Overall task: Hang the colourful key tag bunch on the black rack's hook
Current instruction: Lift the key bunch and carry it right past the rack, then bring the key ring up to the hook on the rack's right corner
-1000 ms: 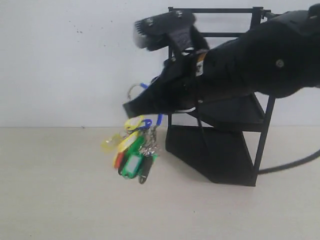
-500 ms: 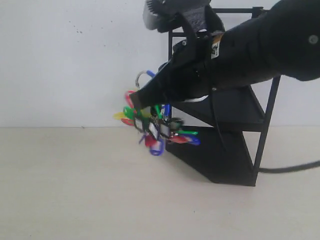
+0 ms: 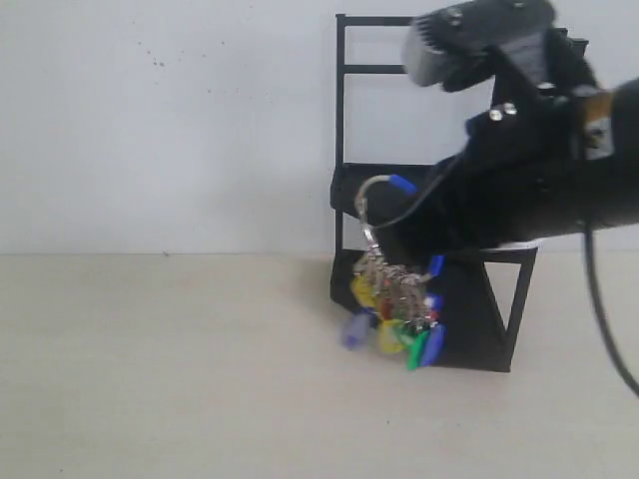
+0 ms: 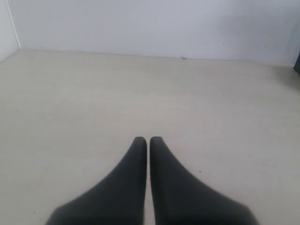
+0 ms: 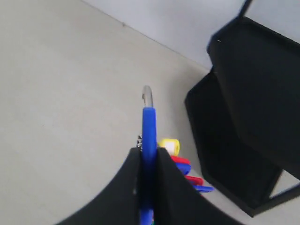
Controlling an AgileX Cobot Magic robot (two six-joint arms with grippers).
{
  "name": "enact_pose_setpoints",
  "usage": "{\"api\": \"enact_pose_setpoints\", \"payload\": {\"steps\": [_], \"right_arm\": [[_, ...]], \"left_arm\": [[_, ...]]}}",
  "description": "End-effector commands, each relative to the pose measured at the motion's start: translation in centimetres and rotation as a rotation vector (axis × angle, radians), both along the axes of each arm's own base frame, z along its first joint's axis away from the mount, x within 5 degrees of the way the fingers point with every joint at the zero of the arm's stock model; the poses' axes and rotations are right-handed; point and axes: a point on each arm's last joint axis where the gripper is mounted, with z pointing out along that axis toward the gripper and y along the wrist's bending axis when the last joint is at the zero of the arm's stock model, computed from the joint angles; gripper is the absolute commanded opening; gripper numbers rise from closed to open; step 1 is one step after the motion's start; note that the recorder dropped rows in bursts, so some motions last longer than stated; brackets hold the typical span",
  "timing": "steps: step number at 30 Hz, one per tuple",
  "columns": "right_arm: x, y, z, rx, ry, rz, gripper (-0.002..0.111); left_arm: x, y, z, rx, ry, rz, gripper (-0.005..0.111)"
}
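The bunch (image 3: 394, 299) was pinched by its loop (image 5: 149, 126) in the right claw (image 5: 149, 153) so it hung free at the rack (image 3: 341, 120)'s seven o'clock; the left claw (image 4: 148, 140) was pressed together.

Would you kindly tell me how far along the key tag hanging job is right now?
Picked up: the colourful key tag bunch dangles from the right gripper, shut on its blue loop. In hand: it hangs in front of the black rack. Left: hooking it on. The left gripper is shut, idle.

pale table (image 3: 150, 379), black rack (image 3: 469, 319) standing
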Motion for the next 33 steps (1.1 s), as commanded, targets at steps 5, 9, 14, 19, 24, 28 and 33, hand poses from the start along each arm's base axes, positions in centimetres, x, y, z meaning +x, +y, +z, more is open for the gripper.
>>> {"api": "enact_pose_setpoints", "payload": {"steps": [5,9,14,19,24,28,33], "right_arm": [[-0.8,-7.0,0.6,0.130,-0.110,-0.256,0.000],[0.2,-9.7,0.5,0.140,-0.100,-0.402,0.000],[1.1,-12.9,0.9,0.162,-0.151,-0.547,0.000],[3.0,-15.1,1.1,0.178,-0.258,-0.617,0.000],[6.3,-15.4,0.5,0.047,-0.365,-0.548,0.000],[9.8,-15.3,0.2,0.000,-0.379,-0.521,0.000],[12.3,-15.3,1.2,-0.002,-0.368,-0.531,0.000]], "left_arm": [[0.0,0.0,0.2,-0.007,-0.011,0.004,0.004],[0.0,0.0,0.2,-0.007,-0.011,0.004,0.004],[0.0,0.0,0.2,-0.007,-0.011,0.004,0.004],[0.0,0.0,0.2,-0.007,-0.011,0.004,0.004],[0.0,0.0,0.2,-0.007,-0.011,0.004,0.004],[0.0,0.0,0.2,-0.007,-0.011,0.004,0.004],[0.0,0.0,0.2,-0.007,-0.011,0.004,0.004]]}}
